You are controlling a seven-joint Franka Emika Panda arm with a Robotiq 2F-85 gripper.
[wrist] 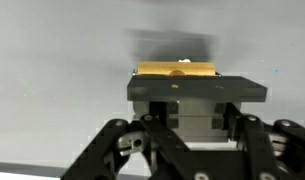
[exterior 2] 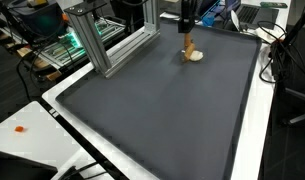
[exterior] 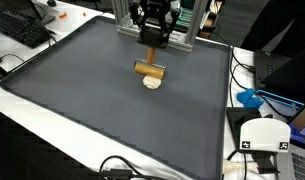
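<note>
Since my tool (exterior: 152, 35) is closed tight on the wooden roller (exterior: 147, 69) at the upper middle of the frame, gripped across its narrow width to sit level, I have it right over the pale disc (exterior: 152, 83) on the dark mat (exterior: 92, 105).

Only the end of the arm is visible in both exterior views. The wrist points straight down, and the gripper (exterior: 150, 45) hangs vertically under it, low and not tilted to any side. Its two fingers stand apart and they clamp a wooden piece (exterior: 149, 66) by its upper part. In the wrist view the gripper (wrist: 179, 82) enters from the bottom edge. Its black linkages spread to the left and to the right, and the fingers (wrist: 152, 88) stay apart, pressed on the piece.
</note>
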